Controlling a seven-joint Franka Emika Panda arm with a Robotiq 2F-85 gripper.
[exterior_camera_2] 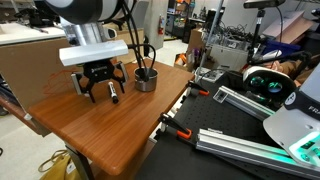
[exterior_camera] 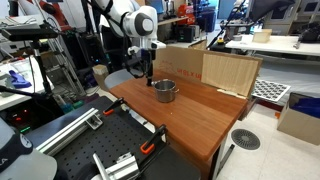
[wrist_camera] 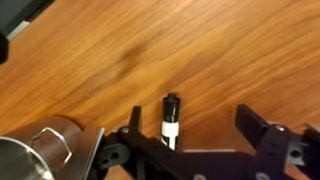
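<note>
Cluttered lab benches, monitors and racks stood behind a brown wooden worktop [exterior_camera: 200, 115]. A flat cardboard panel [exterior_camera: 228, 72] was propped along its far edge.

Read left to right in the wrist view, a small round shiny metal cup [wrist_camera: 40, 150] sat at the lower left of the picture, on the worktop just beside the pincer. Next came a slim black marker pen [wrist_camera: 171, 118] with a white label band. Then came the pincer [wrist_camera: 195, 130] itself, with its jaws spread wide and gripping nothing.

The pen appeared to lie flat on the wood directly under the pincer, inside the gap between the fingers. It lay nearer the finger on the cup's side, and apart from both. Its long axis ran up the picture, crosswise to the line from one finger to the other, with the cap end pointing away from the wrist. Its other end was hidden behind the pincer's body.

In both exterior views the cup stood toward the worktop's panel edge, well away from the near edge, and the single arm hung over the spot beside it.
</note>
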